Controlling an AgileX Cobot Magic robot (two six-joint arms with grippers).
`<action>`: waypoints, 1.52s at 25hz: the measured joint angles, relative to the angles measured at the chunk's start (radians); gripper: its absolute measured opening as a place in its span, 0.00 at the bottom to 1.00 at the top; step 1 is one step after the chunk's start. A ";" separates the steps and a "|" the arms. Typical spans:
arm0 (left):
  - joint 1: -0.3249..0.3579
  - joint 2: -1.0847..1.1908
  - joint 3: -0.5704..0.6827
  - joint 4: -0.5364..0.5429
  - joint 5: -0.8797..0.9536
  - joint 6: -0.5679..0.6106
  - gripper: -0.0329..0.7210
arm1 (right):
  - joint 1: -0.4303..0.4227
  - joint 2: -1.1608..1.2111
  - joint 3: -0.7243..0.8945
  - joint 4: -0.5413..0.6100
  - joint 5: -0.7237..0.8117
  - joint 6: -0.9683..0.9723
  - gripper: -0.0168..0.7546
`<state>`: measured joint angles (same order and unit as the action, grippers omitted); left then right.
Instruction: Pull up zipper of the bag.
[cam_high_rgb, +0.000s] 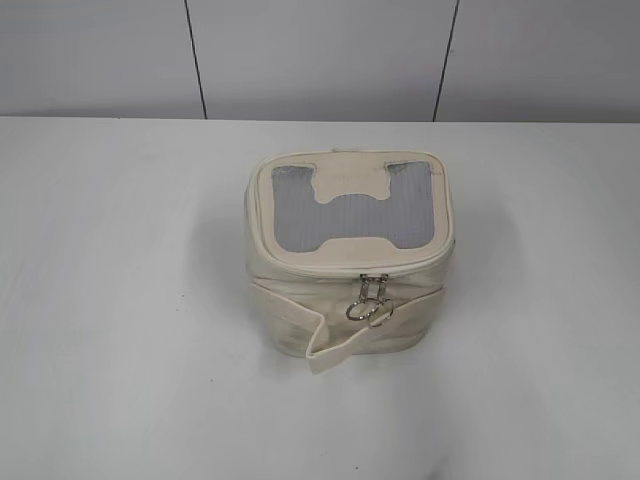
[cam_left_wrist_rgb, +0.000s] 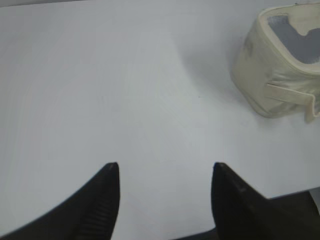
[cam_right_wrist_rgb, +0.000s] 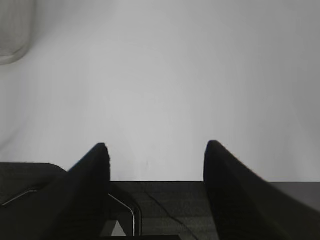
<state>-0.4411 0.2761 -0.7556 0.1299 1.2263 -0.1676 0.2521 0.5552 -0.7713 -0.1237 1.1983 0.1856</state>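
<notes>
While upright on white surface (cam_high_rgb: 120, 300): bag (cam_high_rgb: 345, 250), zipper (cam_high_rgb: 350, 272) pulls together at front | left end effector (cam_left_wrist_rgb: 165, 170) wide, empty | right end effector (cam_right_wrist_rgb: 156, 150) wide, empty

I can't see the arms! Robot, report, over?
Left tool and right tool open, empty, away from bag. Both zipper pulls together at front rim, untouched. Nothing blocking them.

Only the bag (cam_high_rgb: 345, 255) stands on the table (cam_high_rgb: 120, 300); bare surface all around it
</notes>
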 joint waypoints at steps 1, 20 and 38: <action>0.000 -0.035 0.021 -0.017 0.000 0.008 0.64 | 0.000 -0.042 0.018 0.006 0.000 -0.012 0.64; 0.000 -0.236 0.216 -0.145 -0.157 0.180 0.64 | 0.000 -0.561 0.246 0.145 -0.089 -0.200 0.62; 0.000 -0.236 0.217 -0.146 -0.169 0.180 0.63 | 0.000 -0.561 0.272 0.145 -0.148 -0.202 0.61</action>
<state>-0.4411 0.0400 -0.5387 -0.0160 1.0576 0.0121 0.2521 -0.0063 -0.4993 0.0216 1.0502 -0.0166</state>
